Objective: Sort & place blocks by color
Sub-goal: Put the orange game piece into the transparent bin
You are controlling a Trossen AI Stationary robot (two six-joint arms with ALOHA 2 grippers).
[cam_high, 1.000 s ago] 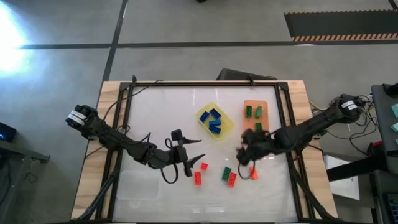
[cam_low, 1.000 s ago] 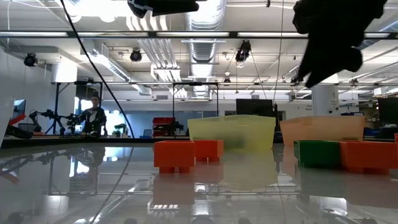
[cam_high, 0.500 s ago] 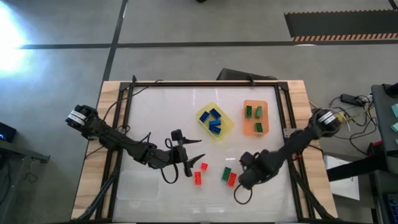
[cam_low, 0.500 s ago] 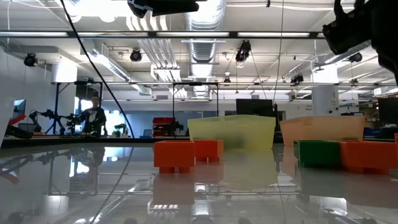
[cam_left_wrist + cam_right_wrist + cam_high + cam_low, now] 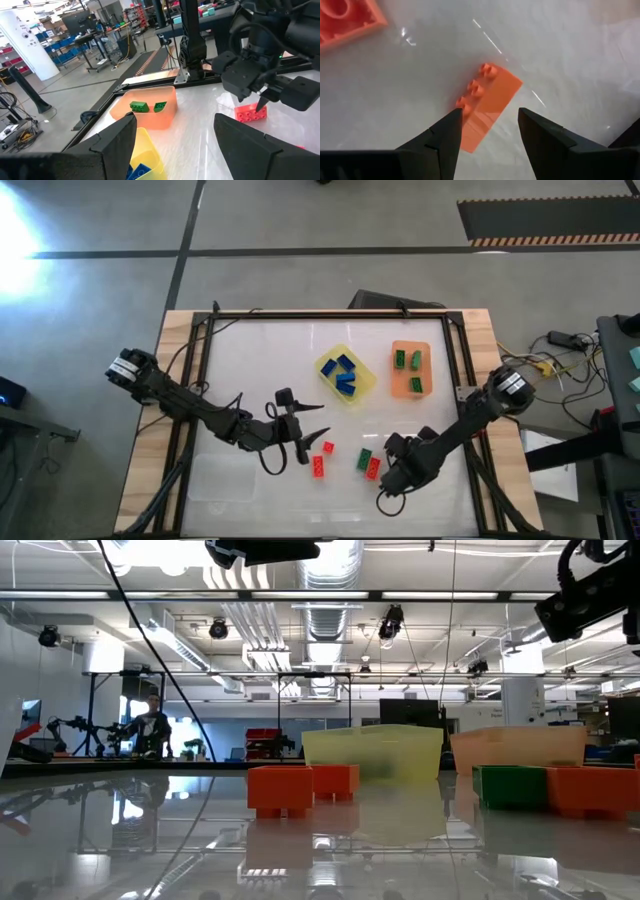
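My right gripper (image 5: 487, 117) is open and points down over a red-orange sloped block (image 5: 489, 106), one finger on each side of it, apart from it. In the high view this gripper (image 5: 393, 478) hides that block. A red block (image 5: 373, 469) and a green block (image 5: 364, 457) lie beside it, and two more red blocks (image 5: 318, 468) sit farther left. My left gripper (image 5: 305, 438) hangs open above the table's middle. Blue blocks lie in the yellow tray (image 5: 362, 388). Green blocks lie in the orange tray (image 5: 405, 380).
A clear tray (image 5: 235, 476) sits near the table's near left corner. A dark frame (image 5: 330, 313) runs round the tabletop. The two coloured trays stand toward the far right. White tabletop shows between the left arm and the far edge. A person stands far off in the room (image 5: 150, 725).
My right gripper has swung from just near the orange tray toward the table's near edge and come down over the red-orange block, which has stayed in place. The blocks on the table have not moved.
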